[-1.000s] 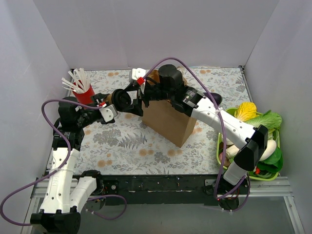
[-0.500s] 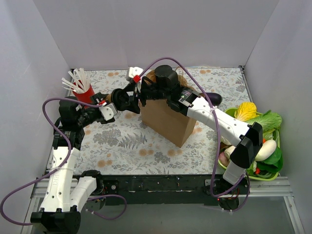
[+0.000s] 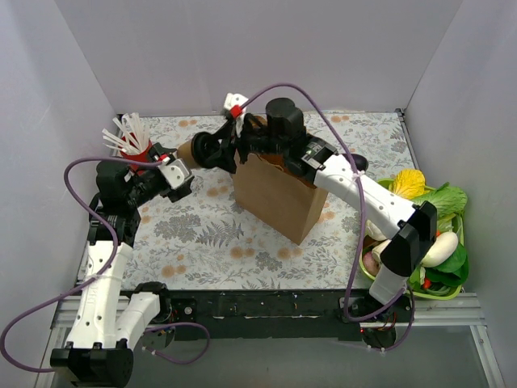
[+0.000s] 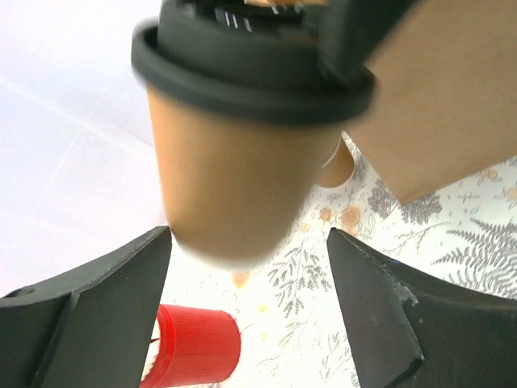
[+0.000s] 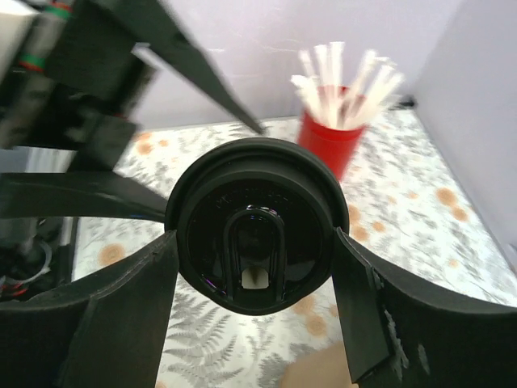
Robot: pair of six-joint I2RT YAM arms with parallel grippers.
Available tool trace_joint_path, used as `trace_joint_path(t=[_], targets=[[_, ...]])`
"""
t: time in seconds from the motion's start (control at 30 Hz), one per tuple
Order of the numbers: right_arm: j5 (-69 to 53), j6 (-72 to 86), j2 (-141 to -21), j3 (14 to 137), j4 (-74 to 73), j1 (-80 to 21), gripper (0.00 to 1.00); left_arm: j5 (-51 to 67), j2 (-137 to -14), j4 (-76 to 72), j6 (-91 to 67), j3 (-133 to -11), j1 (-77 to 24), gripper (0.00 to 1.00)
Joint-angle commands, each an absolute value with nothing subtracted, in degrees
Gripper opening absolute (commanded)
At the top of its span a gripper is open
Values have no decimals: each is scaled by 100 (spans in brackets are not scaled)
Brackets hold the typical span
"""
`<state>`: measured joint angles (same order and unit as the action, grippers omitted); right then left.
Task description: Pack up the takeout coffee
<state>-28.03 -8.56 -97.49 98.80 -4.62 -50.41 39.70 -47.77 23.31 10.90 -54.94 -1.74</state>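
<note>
A: Where is the coffee at this moment?

B: The small tan paper cup with the round black plastic lid (image 4: 234,178) is in the air, lying on its side. The right tool (image 5: 254,238) pinches it at the lid end, one finger on each side of the black rim. The lid face looks straight back toward that tool's wrist.

A: And the left tool (image 4: 249,242)?

B: It is spread wide. The base of the cup hangs in the gap at its fingertips, and I think it touches neither finger.

A: Then the step in hand is bringing it into the tall brown paper bag (image 3: 279,198)?

B: Not yet; this is still the handover from the left tool to the right. The bag stands on the flowered bench (image 3: 202,234) just behind the right tool, under its wrist. The arm hides the bag's mouth, so I cannot tell how wide it is open.

A: How to do it well?

B: First the left tool should draw straight back, spread, so that it does not knock the base. Then the right tool should turn the cup lid upward before it goes down. It should come over the mouth from above, not from the side, because the paper edge can fold or the bag can tip. The grip is close to the lid, so slow motion is better; a jerk could loosen it.
</note>
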Motion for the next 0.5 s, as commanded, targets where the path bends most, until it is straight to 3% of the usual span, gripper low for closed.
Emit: trace_joint_path(t=[0.0, 0.23, 0.33, 0.37, 0.4, 0.47], targets=[[-2601, -54, -9553, 10536, 377, -4097, 43, 4042, -4825, 1951, 106, -5827, -202, 79], [-2804, 334, -9405, 10952, 685, -3104, 29, 4377, -5789, 1477, -1570, -6730, -202, 83], [-2795, 264, -9142, 10794, 712, -2734, 17, 4552, -6879, 1485, -2748, -7767, -246, 82], [-2751, 211, -9080, 10741, 686, -2551, 6, 4779, -7134, 1485, -2968, -8004, -298, 80], [-2690, 98, -8992, 10679, 642, -2453, 1, 4886, -7676, 1477, -3319, -8277, -351, 80], [-2489, 18, -8728, 10408, 519, -2138, 1, 5088, -8154, 1450, -3523, -8936, -491, 79]])
